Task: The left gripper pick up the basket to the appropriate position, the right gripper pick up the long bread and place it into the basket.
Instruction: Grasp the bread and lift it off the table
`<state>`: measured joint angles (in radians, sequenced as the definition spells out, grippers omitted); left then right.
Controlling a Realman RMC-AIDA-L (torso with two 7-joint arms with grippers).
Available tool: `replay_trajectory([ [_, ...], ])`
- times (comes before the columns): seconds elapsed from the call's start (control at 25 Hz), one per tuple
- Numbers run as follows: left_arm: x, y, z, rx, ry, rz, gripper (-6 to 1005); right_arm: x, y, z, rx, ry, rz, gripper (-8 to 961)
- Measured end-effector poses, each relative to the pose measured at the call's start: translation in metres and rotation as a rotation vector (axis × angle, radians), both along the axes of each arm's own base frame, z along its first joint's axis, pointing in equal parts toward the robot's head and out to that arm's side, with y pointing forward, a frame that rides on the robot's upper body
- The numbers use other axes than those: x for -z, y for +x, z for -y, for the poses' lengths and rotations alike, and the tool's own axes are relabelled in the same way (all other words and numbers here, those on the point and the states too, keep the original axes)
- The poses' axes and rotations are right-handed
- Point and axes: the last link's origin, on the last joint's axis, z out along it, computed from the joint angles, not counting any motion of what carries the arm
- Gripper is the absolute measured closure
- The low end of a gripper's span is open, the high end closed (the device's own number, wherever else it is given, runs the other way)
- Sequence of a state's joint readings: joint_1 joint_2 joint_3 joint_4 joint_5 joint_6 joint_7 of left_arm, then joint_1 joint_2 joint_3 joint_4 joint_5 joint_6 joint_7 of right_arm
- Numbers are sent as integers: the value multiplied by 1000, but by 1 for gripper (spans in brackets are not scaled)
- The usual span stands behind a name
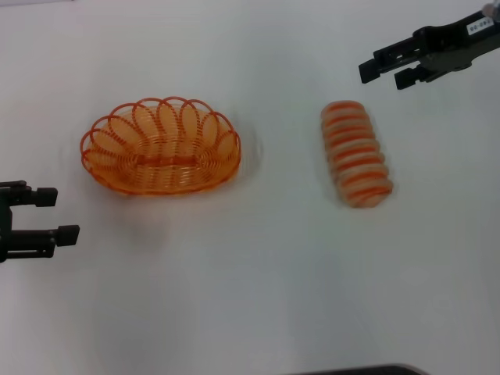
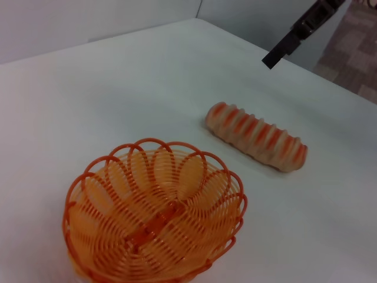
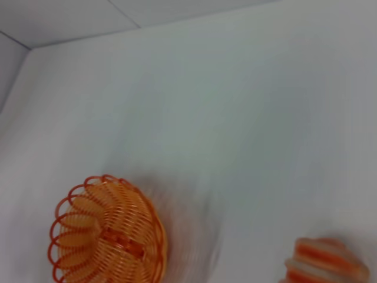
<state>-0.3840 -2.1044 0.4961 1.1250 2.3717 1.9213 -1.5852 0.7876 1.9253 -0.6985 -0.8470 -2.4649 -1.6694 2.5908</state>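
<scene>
The orange wire basket (image 1: 161, 146) stands empty on the white table, left of centre; it also shows in the left wrist view (image 2: 154, 212) and the right wrist view (image 3: 106, 233). The long bread (image 1: 356, 154), beige with orange stripes, lies on the table to the right, apart from the basket, and shows in the left wrist view (image 2: 257, 135) and partly in the right wrist view (image 3: 325, 262). My left gripper (image 1: 62, 215) is open and empty at the left edge, below and left of the basket. My right gripper (image 1: 384, 72) is open and empty at the upper right, beyond the bread.
The white table (image 1: 250, 297) carries only the basket and the bread. In the left wrist view the table's far edge (image 2: 330, 76) shows, with carpeted floor beyond it. A dark object edge (image 1: 359, 369) shows at the bottom of the head view.
</scene>
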Motion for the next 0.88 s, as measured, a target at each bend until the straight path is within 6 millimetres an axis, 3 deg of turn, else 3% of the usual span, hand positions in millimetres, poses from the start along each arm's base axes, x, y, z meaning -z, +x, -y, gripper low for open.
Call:
replay_trajectory([
  [0.4, 6, 1, 2, 43, 2, -6, 227, 17, -8, -4, 188, -139, 208, 8],
  [0.88, 12, 1, -1, 81, 31, -14, 229, 56, -27, -10, 213, -211, 403, 9],
])
